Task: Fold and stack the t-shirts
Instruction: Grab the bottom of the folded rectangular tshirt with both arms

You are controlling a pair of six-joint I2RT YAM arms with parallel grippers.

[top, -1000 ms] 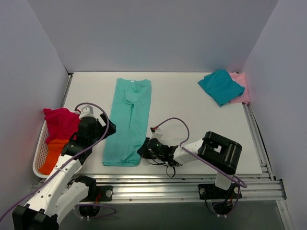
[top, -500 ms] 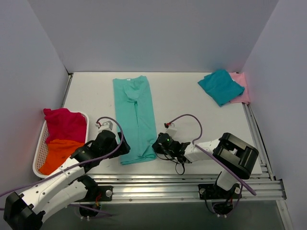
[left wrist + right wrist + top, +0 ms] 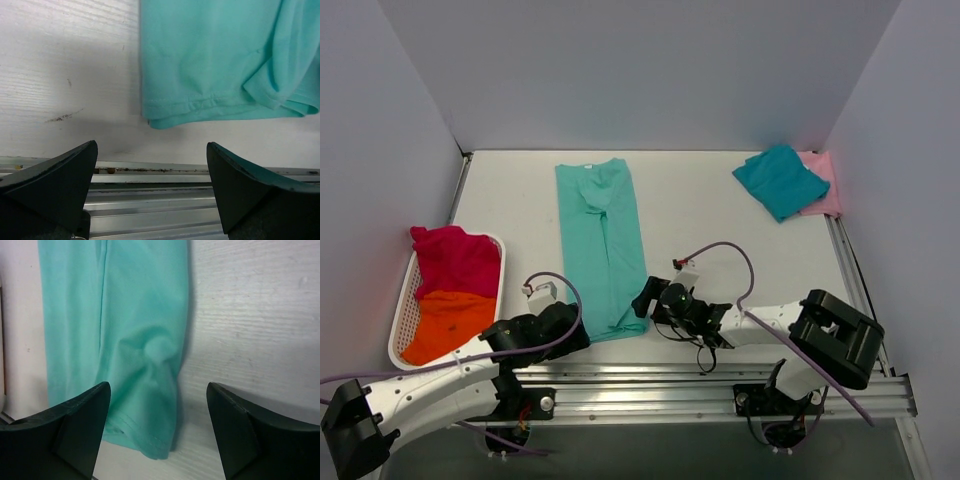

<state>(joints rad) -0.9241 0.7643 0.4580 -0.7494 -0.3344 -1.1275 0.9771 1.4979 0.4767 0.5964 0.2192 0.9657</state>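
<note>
The light mint-green t-shirt (image 3: 603, 245) lies as a long narrow strip from the table's back to its front edge. Its near hem (image 3: 215, 75) shows just beyond my left gripper (image 3: 151, 146), which is open with only table and rail between its fingers. In the top view that left gripper (image 3: 575, 332) sits by the hem's left corner. My right gripper (image 3: 645, 298) is at the hem's right corner. It is open over the cloth's edge (image 3: 150, 390), holding nothing. A folded teal t-shirt (image 3: 780, 180) lies on a pale pink one (image 3: 827, 180) at the back right.
A white mesh basket (image 3: 395, 335) at the left edge holds a magenta-red t-shirt (image 3: 455, 260) and an orange one (image 3: 445, 320). An aluminium rail (image 3: 165, 210) runs along the table's near edge, just under the left gripper. Grey walls close in the table.
The right gripper has opened and let go of the mint-green shirt's near end after shifting it rightward. The left arm has swung from beside the basket down to the hem's left corner.
</note>
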